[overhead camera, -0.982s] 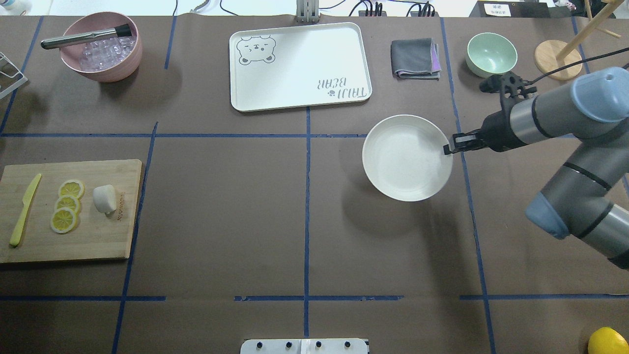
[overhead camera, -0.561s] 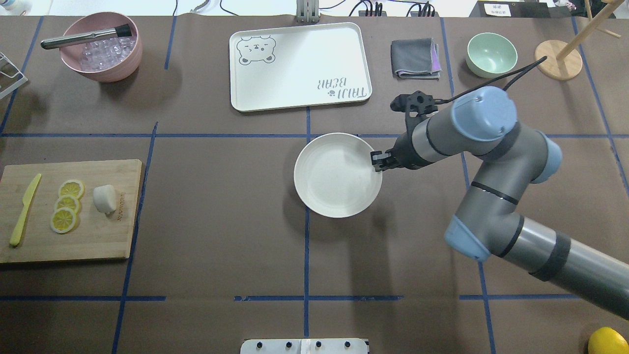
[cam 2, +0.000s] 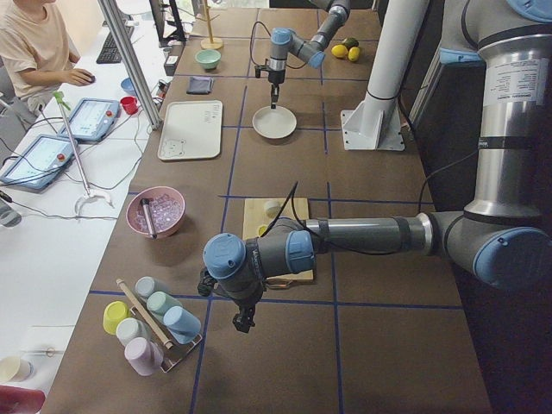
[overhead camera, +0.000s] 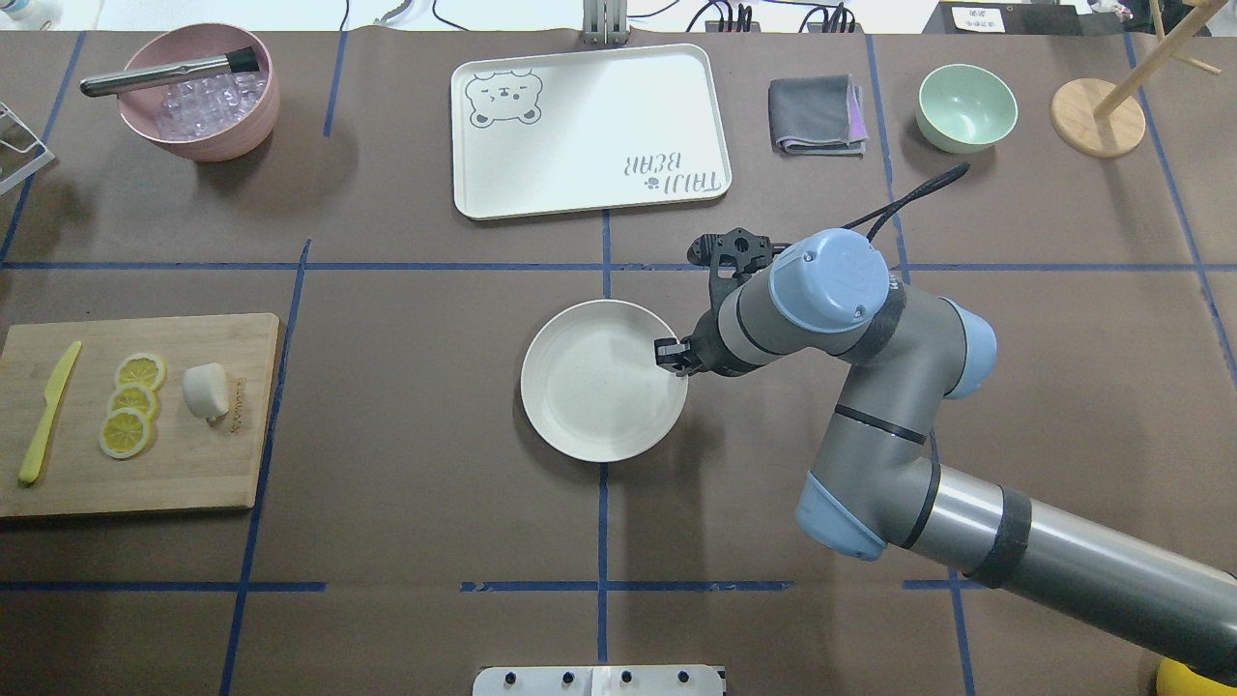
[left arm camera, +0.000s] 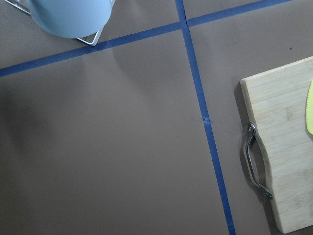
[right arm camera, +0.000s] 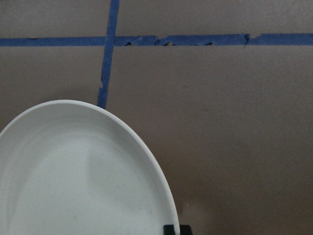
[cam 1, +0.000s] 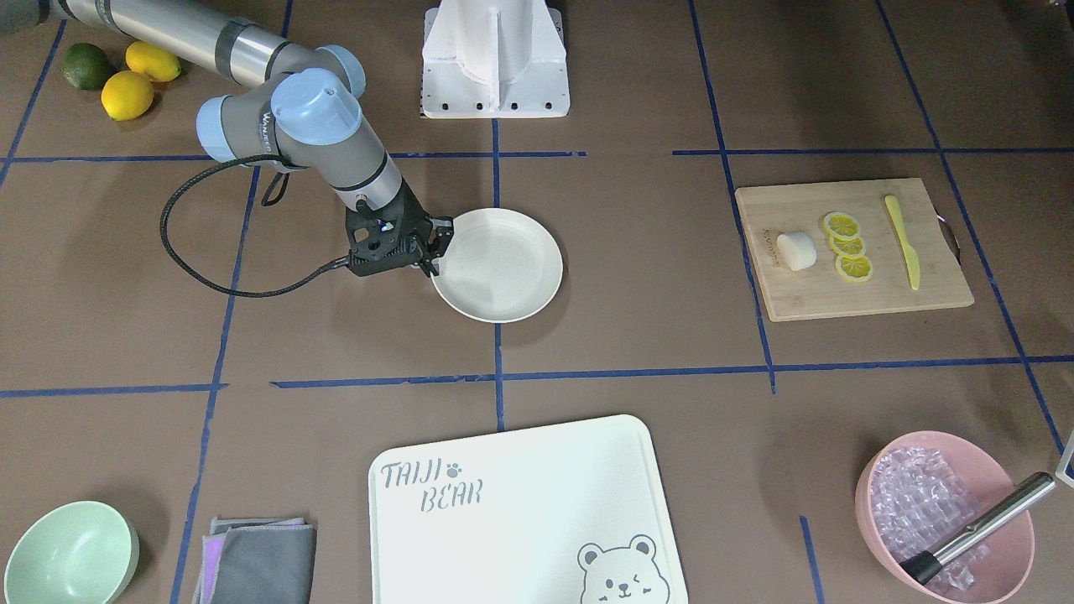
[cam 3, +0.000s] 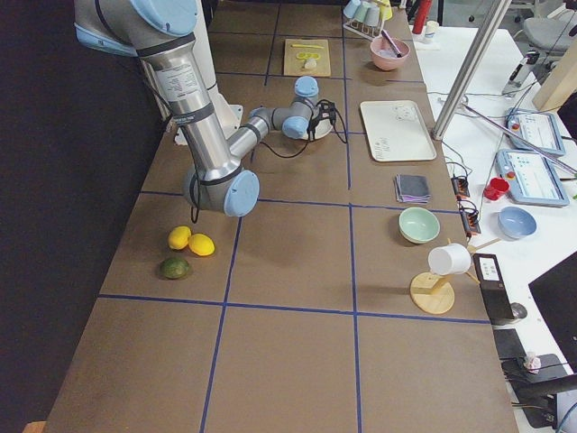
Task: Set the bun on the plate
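Observation:
The bun (overhead camera: 206,390) is a small white lump lying on the wooden cutting board (overhead camera: 184,474) at the table's left, beside the lemon slices (overhead camera: 132,401); it also shows in the front view as the bun (cam 1: 796,250). The cream plate (overhead camera: 589,387) is empty and sits near the table's middle. My right gripper (overhead camera: 669,353) is shut on the plate's right rim; the front view shows the gripper (cam 1: 436,243) pinching the plate (cam 1: 503,268). In the right wrist view the plate (right arm camera: 73,181) fills the lower left. My left gripper (cam 2: 241,323) hangs by the board's outer end, and I cannot tell its state.
A bear-print tray (overhead camera: 589,130), a folded grey cloth (overhead camera: 818,114), a mint bowl (overhead camera: 966,106) and a wooden stand (overhead camera: 1098,116) line the far side. A pink bowl of ice (overhead camera: 200,92) stands far left. A yellow knife (overhead camera: 48,411) lies on the board.
My right arm has swept left and a little nearer with the plate, from the table's right part to its middle. The bun and board have not moved.

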Available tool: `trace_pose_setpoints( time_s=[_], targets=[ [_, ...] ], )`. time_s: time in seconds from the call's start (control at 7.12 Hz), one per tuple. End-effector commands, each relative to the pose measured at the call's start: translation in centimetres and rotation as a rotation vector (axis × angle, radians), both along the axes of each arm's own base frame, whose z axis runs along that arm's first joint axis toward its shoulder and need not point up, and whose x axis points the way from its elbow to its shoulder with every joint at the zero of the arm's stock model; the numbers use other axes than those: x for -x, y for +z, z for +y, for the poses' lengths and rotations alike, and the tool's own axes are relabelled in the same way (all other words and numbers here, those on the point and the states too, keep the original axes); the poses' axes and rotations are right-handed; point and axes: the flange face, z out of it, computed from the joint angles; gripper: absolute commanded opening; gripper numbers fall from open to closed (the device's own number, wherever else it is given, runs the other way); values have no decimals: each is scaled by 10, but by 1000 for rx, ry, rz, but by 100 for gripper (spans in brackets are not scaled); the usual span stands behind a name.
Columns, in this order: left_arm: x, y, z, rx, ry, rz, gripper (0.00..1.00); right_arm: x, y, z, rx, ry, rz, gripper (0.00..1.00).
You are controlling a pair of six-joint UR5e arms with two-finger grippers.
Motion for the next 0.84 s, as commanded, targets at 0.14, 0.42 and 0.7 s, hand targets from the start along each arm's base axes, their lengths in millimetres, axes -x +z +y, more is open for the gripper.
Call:
trace_pose_setpoints(
  time_s=[0.14, 0.42, 0.7],
  targets=[
    [0, 0, 0, 0, 1, 0, 100, 0, 8, -5, 57, 31, 10, 100],
    [-1, 2, -1, -3, 6, 1, 100, -75, 1, -60, 170, 44, 67, 100],
    [-2, -5, -8, -19, 12, -5, 100, -167, 13, -113, 92, -3, 210, 100]
  ],
)
